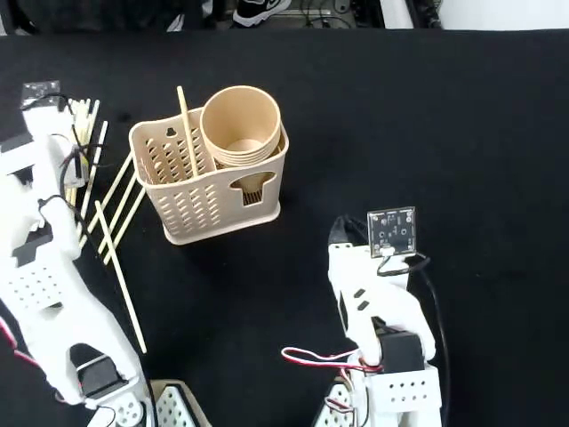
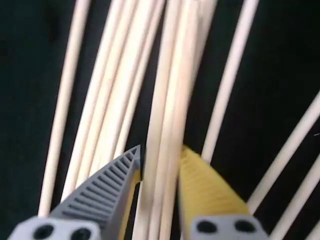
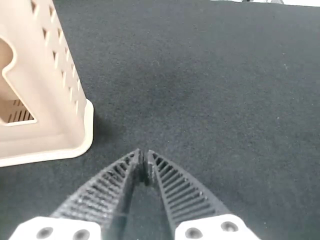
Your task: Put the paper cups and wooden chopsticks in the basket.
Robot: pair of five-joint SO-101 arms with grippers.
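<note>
Pale wooden chopsticks (image 2: 165,100) are pinched in left claw (image 2: 160,152); right claw (image 3: 145,161) is pressed together near beige perforated plastic basket (image 3: 50,100).

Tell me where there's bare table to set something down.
Free: the black table right of the basket, around and beyond the right gripper, and the strip behind the basket. Crowded: left of the basket, where loose chopsticks lie beside the left arm.

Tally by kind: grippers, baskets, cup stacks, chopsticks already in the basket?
Grippers: 2, left gripper and right gripper
Basket: 1
Cup stack: 1
Chopstick in basket: 1
Total: 5
Loose chopsticks overlap; no firm count.
</note>
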